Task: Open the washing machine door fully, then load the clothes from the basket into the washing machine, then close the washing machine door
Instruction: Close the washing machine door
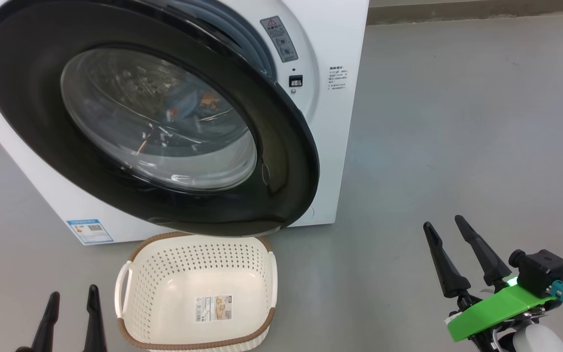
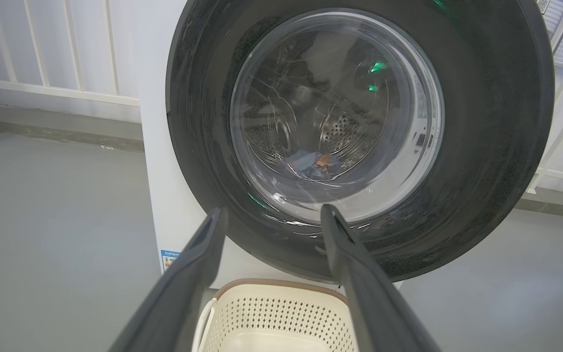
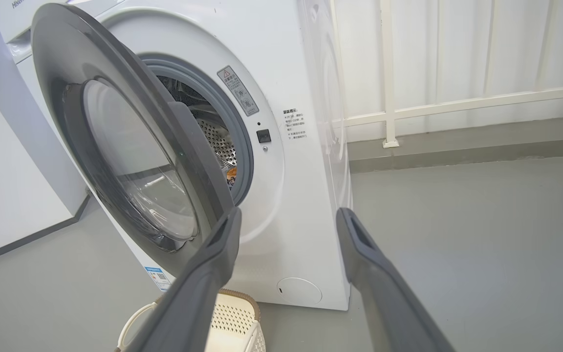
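The basket (image 1: pixel 198 259) is empty, the washing machine door (image 1: pixel 42 122) ajar — its free edge lies up-left of the right pincer (image 1: pixel 443 222), farther from the left pincer (image 1: pixel 74 292), both spread wide, holding nothing.

The washing machine (image 3: pixel 301 220) reads "Hisen"; its stickers (image 3: pixel 237 90) are illegible.

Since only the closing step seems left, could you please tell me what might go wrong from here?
1. The clothes lie close to the gasket; a stray fold might get pinched as the washing machine door swings shut.
2. The door's rim is glossy, so a push from the open right pincer may slide off.
3. The basket sits right below the door; a low arm could knock it.
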Robot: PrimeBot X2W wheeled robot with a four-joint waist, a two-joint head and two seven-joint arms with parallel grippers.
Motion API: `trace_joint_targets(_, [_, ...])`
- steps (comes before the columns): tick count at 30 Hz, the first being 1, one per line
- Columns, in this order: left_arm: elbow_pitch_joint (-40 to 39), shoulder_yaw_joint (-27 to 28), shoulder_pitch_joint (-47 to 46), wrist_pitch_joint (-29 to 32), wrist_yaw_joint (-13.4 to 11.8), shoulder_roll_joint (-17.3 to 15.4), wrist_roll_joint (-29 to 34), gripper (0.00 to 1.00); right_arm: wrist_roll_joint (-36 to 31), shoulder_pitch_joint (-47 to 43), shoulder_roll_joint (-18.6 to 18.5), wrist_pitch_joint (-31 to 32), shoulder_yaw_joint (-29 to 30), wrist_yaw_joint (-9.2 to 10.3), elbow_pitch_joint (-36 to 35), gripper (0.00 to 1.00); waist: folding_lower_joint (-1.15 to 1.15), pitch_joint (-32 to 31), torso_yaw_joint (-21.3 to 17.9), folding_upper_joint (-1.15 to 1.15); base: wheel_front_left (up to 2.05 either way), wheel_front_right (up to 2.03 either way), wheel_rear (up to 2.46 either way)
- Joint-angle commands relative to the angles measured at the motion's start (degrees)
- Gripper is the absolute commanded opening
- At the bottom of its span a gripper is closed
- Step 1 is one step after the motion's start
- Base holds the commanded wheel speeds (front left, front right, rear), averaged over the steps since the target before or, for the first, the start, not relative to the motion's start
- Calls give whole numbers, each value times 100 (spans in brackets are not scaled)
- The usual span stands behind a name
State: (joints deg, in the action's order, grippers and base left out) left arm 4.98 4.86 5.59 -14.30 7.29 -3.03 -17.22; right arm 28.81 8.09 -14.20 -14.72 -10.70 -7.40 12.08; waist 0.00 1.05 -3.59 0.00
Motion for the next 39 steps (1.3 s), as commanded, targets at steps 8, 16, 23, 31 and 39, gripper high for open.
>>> trace_joint_targets(8, [-161, 116, -203, -70, 19, -56, 6, 100, -22, 11, -84, -28, -169, -9, -171, 39, 0, 46, 25, 0, 0, 0, 0])
trace_joint_targets(16, [-161, 46, -237, -70, 19, -84, -26, 100, -24, 95, -122, -28, -245, -9, -263, 0, 0, 82, 90, 0, 0, 0, 0])
trace_joint_targets(23, [-154, -15, -269, -70, 19, -88, -65, 100, -17, 291, -203, -28, -332, -9, -441, 0, 0, 131, 263, 0, 0, 0, 0])
trace_joint_targets(31, [-185, -75, -339, -70, 19, -90, -87, 100, 2, 693, -307, -28, -539, -9, -688, 0, 0, 251, 603, 0, 0, 0, 0])
trace_joint_targets(39, [-266, -202, -441, -70, 20, -84, -77, 100, -36, 1062, -403, -28, -830, -9, -738, 0, 0, 397, 938, 0, 0, 0, 0])
